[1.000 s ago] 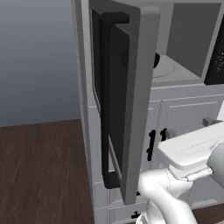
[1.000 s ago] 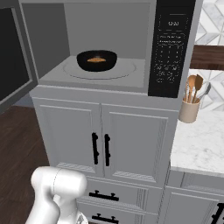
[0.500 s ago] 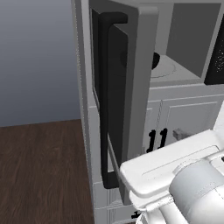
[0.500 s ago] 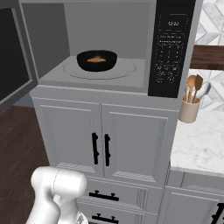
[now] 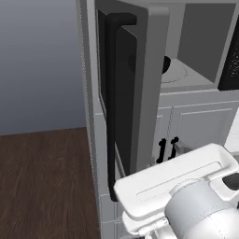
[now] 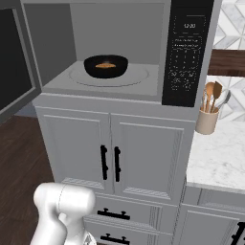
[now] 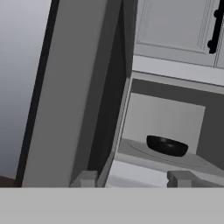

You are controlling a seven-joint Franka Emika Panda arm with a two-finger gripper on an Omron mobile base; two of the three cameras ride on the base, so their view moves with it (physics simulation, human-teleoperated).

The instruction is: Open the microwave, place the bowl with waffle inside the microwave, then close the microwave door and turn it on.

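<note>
Bowl (image 7: 166, 145) w/ waffle (image 6: 105, 65) in microwave (image 6: 143, 52), beyond empty, parted gripper (image 7: 133, 178).

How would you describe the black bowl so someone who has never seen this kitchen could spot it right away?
Find the big grey microwave above the grey cabinets, its door swung open. Inside, on the round turntable, sits the bowl: small, round, shallow and black, with an orange-brown waffle in it. Nothing else in the cavity is black.
</note>
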